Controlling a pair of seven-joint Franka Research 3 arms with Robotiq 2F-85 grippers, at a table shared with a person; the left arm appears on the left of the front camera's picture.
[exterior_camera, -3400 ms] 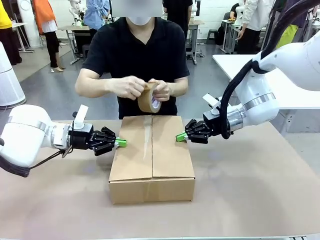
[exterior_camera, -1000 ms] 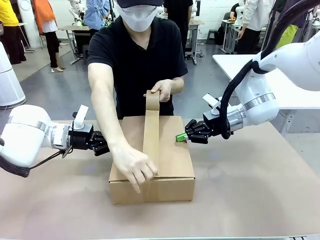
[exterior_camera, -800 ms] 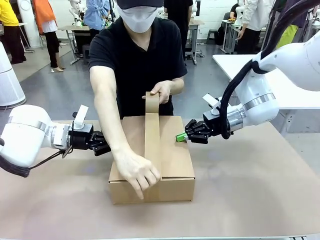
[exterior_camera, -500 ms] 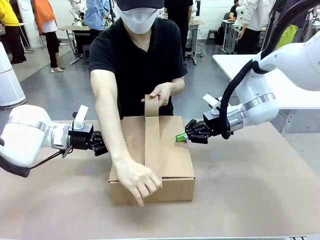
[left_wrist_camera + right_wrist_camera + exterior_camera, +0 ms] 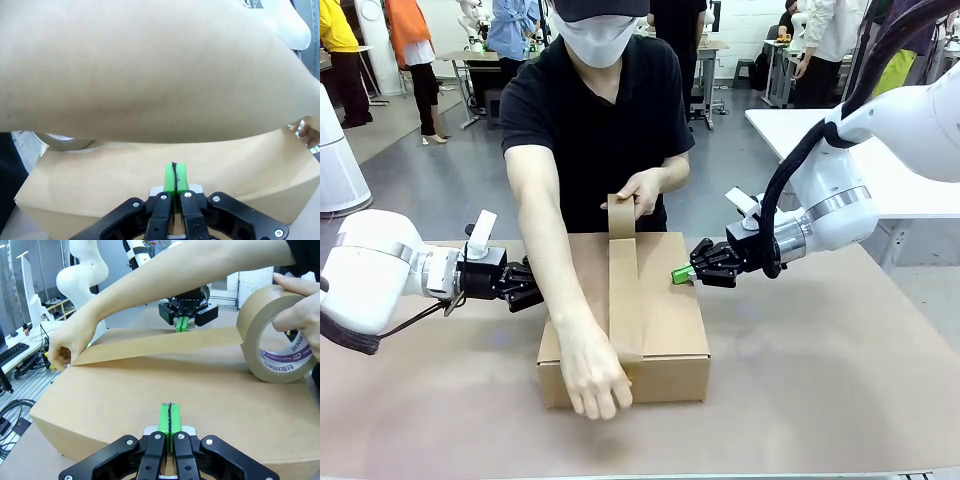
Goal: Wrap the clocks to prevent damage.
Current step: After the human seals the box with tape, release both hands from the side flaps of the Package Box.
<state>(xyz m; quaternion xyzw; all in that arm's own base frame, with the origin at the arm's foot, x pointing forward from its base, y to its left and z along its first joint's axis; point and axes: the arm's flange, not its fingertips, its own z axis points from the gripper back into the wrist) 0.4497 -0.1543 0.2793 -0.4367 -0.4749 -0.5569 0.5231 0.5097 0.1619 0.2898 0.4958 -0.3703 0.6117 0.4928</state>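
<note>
The box point(image 5: 624, 318) sits closed mid-table, presumably with the clocks inside, and the person is running tape point(image 5: 623, 285) along its top seam, not yet pressed flat, while the left gripper point(image 5: 174, 181) and right gripper point(image 5: 684, 273), both pinched shut and empty, brace its sides.

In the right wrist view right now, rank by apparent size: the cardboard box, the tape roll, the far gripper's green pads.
1. cardboard box, spanning most of the frame.
2. tape roll, in the person's hand.
3. left gripper green pads, tiny, but farthest from the camera, so their true size is unsure.
</note>
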